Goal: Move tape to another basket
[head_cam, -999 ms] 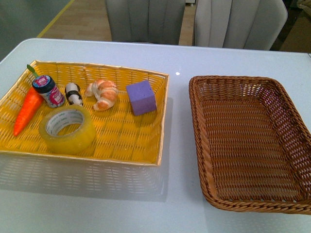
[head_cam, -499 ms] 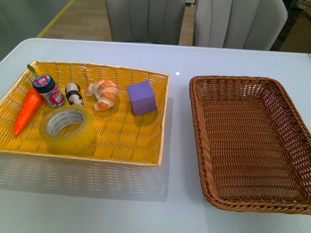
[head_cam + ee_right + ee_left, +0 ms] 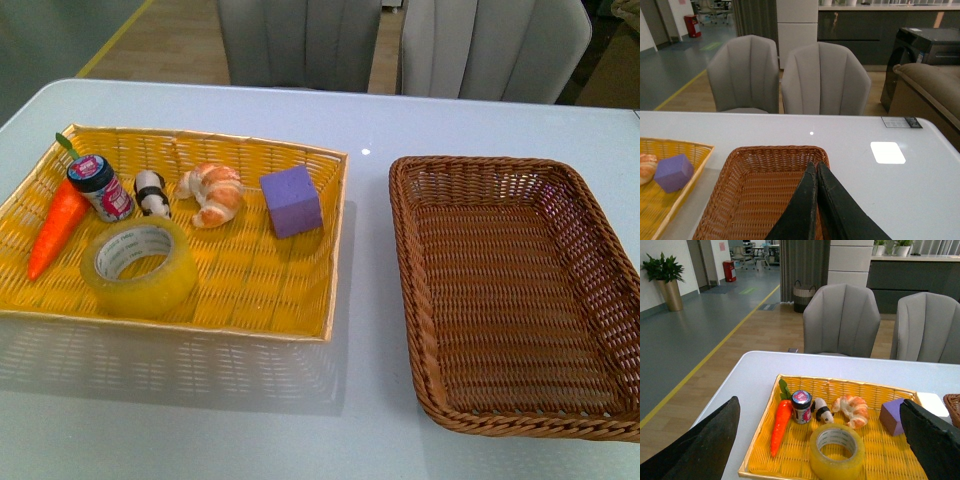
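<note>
The tape (image 3: 138, 266) was pictured lying untouched in the yellow tray (image 3: 262, 318), with the basket (image 3: 478, 168) set right of the tray. The left gripper (image 3: 820, 401) was held wide open, the right gripper (image 3: 815, 169) closed; a descent onto the tape was judged next.

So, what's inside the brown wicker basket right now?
Nothing: the brown wicker basket shows bare weave across its floor; only the strip just behind its near rim is hidden. The tape sits in the yellow tray.
</note>
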